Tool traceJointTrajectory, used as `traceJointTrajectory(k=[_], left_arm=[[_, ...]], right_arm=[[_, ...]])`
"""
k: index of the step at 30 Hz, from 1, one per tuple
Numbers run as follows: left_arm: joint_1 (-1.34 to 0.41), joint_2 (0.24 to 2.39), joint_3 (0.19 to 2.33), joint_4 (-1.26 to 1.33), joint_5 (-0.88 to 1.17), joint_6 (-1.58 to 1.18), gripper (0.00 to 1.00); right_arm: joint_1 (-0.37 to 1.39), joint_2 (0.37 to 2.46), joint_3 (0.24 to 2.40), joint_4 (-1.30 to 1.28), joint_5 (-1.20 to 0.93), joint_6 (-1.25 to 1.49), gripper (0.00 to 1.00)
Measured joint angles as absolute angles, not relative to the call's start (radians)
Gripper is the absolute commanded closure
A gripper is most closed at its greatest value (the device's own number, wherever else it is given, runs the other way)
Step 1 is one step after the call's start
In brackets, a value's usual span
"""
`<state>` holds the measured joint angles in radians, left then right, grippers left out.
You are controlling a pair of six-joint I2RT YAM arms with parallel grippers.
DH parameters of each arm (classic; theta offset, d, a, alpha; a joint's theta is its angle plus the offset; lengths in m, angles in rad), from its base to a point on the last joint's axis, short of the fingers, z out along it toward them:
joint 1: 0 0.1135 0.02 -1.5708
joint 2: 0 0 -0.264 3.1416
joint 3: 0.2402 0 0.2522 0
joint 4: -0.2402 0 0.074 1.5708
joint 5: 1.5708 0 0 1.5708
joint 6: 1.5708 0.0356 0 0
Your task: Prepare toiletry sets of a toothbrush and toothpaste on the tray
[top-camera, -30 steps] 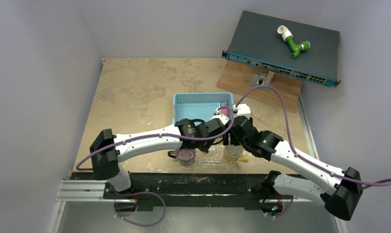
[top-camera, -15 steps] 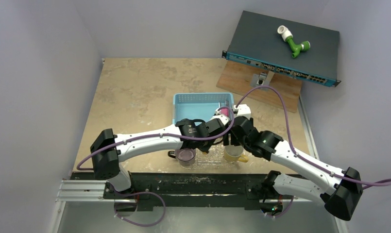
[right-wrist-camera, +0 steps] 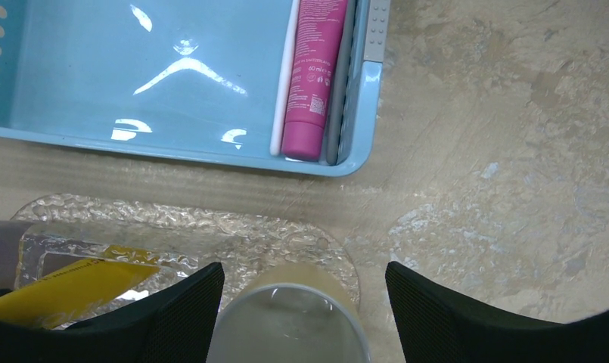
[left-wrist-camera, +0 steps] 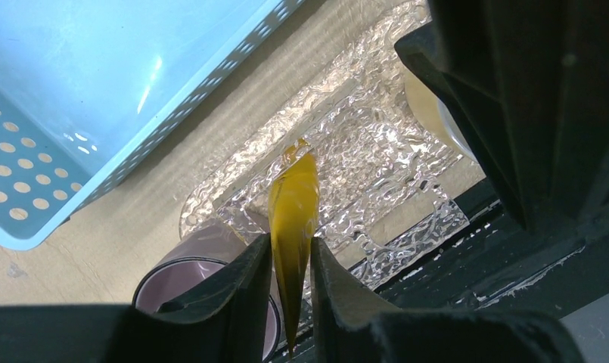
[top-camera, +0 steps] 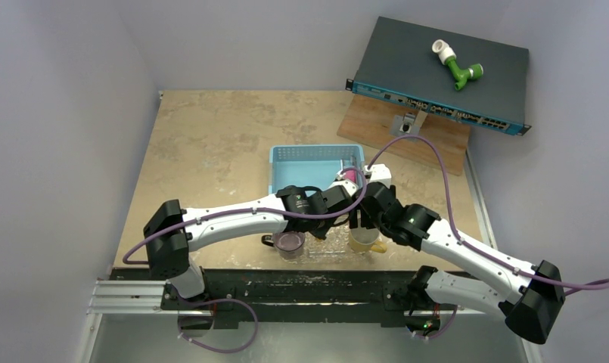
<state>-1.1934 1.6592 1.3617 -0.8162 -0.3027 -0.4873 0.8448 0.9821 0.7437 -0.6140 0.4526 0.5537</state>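
Observation:
My left gripper [left-wrist-camera: 290,240] is shut on the yellow toothpaste [left-wrist-camera: 293,204], tilted over the clear glittery tray [left-wrist-camera: 377,151] beside a purple cup [left-wrist-camera: 203,265]. From the right wrist the same yellow toothpaste [right-wrist-camera: 74,291] shows low on the left. My right gripper [right-wrist-camera: 301,276] stands open above a cream cup [right-wrist-camera: 301,321] at the tray's [right-wrist-camera: 210,234] right end, holding nothing. The pink toothpaste [right-wrist-camera: 316,68] lies in the blue basket [right-wrist-camera: 135,76] between a white toothbrush [right-wrist-camera: 286,76] and a grey toothbrush [right-wrist-camera: 345,76]. From above, both grippers meet over the tray [top-camera: 327,246].
The blue basket [top-camera: 309,162] sits just behind the tray. A purple cup [top-camera: 289,243] and a cream cup [top-camera: 364,239] stand at the tray's ends. At back right a network switch [top-camera: 437,72] on a wooden board carries a green-white pipe fitting [top-camera: 458,64].
The left arm has shifted very slightly, still with the yellow toothpaste between its fingers. The right arm has not visibly moved.

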Motion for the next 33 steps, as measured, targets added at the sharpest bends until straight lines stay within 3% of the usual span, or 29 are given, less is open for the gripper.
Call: traceJointTrajectory(k=[5, 20, 33], left_arm=[[-1.193, 1.659, 1.370, -0.826, -0.301, -0.487, 0.65], [-1.192, 1.642, 1.459, -0.941, -0.335, -0.474, 0.57], [-1.191, 1.419, 1.479, -1.024, -0.346, -0.460, 0.49]], right_arm=[[0.845, 0.982, 0.744, -0.613, 0.453, 0.553, 0.19], [0.846, 0.984, 0.804, -0.606, 0.458, 0.539, 0.18], [0.846, 1.128, 1.013, -0.550, 0.533, 0.478, 0.20]])
